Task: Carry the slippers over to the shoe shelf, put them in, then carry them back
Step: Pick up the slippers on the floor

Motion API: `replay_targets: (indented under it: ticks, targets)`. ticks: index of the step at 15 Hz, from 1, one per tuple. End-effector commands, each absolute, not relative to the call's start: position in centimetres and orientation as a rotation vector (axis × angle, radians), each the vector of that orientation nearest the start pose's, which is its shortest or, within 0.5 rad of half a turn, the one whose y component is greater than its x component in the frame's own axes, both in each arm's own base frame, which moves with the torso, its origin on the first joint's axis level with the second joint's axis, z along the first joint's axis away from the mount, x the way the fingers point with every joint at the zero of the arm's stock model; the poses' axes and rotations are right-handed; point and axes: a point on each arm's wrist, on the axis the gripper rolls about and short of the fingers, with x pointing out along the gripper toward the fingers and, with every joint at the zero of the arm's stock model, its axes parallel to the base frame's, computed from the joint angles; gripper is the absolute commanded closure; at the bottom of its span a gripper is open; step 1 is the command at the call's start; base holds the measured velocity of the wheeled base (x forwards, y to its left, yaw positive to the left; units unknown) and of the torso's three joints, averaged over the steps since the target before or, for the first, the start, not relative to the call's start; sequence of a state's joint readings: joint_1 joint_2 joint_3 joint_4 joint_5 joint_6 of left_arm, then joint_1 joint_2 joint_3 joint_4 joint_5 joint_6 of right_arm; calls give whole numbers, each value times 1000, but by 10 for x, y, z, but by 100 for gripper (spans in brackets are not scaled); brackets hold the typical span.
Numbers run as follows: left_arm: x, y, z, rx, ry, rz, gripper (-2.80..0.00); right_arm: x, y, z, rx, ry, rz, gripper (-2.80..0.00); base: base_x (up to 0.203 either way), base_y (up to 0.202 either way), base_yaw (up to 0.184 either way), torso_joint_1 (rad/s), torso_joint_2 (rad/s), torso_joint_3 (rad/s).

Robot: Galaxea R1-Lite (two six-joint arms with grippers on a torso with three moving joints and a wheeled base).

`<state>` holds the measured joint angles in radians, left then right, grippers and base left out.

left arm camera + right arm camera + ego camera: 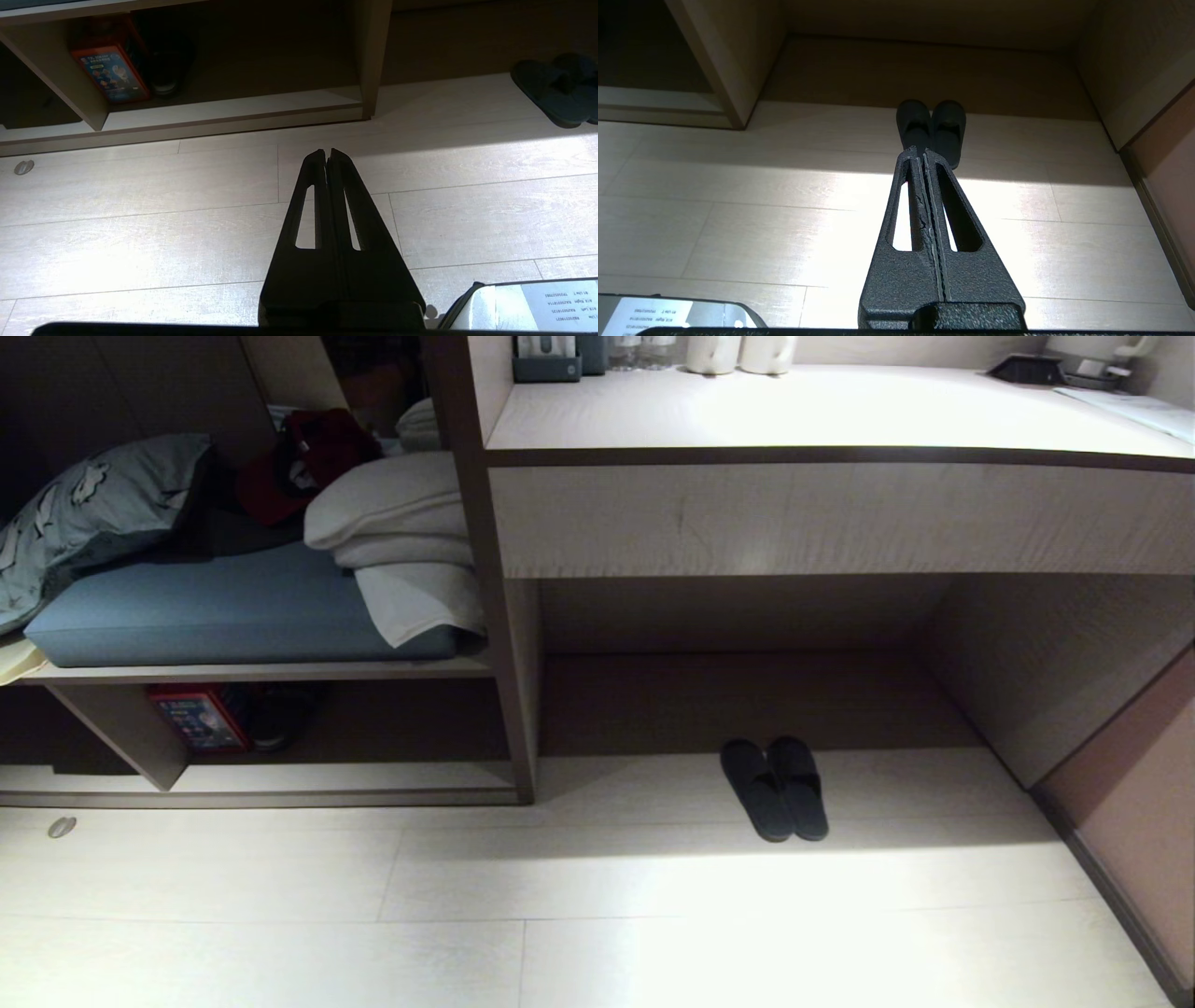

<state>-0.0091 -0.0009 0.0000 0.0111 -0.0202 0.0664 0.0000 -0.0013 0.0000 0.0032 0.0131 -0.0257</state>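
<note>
Head view: the slippers (pixel 774 789) lie side by side, touching, on the floor (pixel 597 896) under the desk (pixel 822 513). Left gripper (pixel 326 151) and right gripper (pixel 920 150) hang empty, fingers pressed together.

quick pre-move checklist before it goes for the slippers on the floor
1. Pair of flat dark charcoal fabric slippers side by side on the pale wood-plank floor under the desk: ok.
2. Slippers touching each other, so one grasp might take both: ok.
3. Right gripper short of the slippers, holding nothing: ok.
4. Right gripper open for the pick: not ok, shut.
5. Left gripper shut above bare floor, empty: ok.
6. Free space in the low pale wood-grain shoe shelf beside the red printed box: ok.
</note>
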Motion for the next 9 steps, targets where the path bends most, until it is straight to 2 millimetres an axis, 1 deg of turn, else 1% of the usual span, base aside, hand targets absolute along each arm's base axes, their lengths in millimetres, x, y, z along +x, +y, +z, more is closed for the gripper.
replay_targets:
  ticks: [1, 5, 9]
  targets:
    - [-23, 0, 74, 67, 11, -30, 0, -23, 0, 75, -26, 1, 14, 0, 0, 0, 0, 0, 0, 0]
    - [-23, 0, 74, 67, 13, -30, 0, -23, 0, 75, -26, 1, 14, 0, 0, 0, 0, 0, 0, 0]
    - [-23, 0, 74, 66, 14, -31, 0, -23, 0, 75, -26, 1, 14, 0, 178, 0, -1, 3, 3, 5]
